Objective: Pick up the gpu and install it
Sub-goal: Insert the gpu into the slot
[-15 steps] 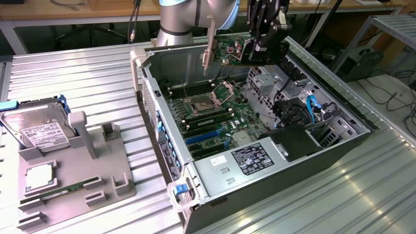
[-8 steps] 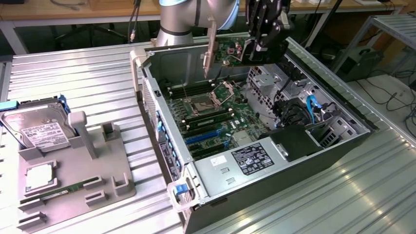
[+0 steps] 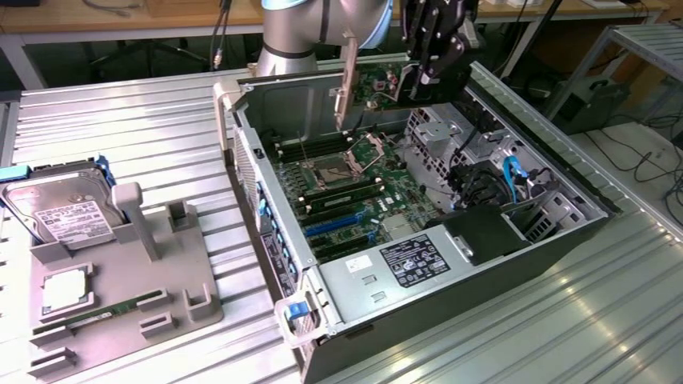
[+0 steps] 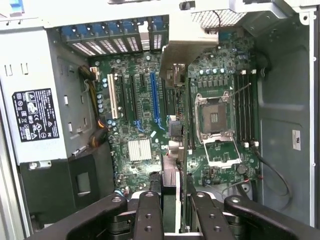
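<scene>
The gpu (image 3: 379, 84), a green card with a silver bracket (image 3: 346, 80) at one end, hangs on edge in the air above the back of the open computer case (image 3: 254, 180). My gripper (image 3: 425, 78) is shut on its end away from the bracket. In the wrist view the gpu (image 4: 174, 131) appears edge-on between my two black fingers (image 4: 149, 216), over the motherboard (image 4: 137, 107). The long blue expansion slot (image 4: 155, 95) lies just to one side of the card's line, with clear air between card and board.
The case's power supply (image 3: 417, 260) and its cable bundle (image 3: 501, 188) fill the near end. The empty CPU socket (image 3: 333, 172) and memory slots sit to the right of the card in the wrist view. At the exterior view's left, a grey fixture (image 3: 128, 280) holds a hard drive (image 3: 64, 212) and a memory stick (image 3: 101, 316).
</scene>
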You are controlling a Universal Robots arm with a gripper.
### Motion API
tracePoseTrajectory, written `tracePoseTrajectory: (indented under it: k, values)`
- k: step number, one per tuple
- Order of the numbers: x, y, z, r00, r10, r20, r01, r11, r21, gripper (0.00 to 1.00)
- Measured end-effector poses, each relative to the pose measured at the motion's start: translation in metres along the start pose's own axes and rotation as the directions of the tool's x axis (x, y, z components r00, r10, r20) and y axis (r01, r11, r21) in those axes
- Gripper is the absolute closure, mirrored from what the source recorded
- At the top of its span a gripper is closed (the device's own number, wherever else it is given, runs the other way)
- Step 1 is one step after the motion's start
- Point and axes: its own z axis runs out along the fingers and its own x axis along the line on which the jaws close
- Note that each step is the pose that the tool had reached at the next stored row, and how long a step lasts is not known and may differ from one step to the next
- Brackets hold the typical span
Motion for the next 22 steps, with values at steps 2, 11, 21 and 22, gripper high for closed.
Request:
tracePoseTrajectory:
  k: [2, 11, 21, 22]
  values:
    - [0.000, 0.0001, 0.0000, 0.9999, -0.013, 0.0006, 0.013, 0.9999, -0.0001, 0.73]
    - [0.000, 0.0002, 0.0016, 0.9977, -0.067, 0.0024, 0.067, 0.9977, -0.0006, 0.73]
    - [0.000, 0.0020, 0.0193, 0.9970, -0.077, 0.0036, 0.077, 0.9970, -0.0005, 0.73]
    - [0.000, 0.0021, 0.0207, 0.9970, -0.077, 0.0036, 0.077, 0.9970, -0.0006, 0.73]
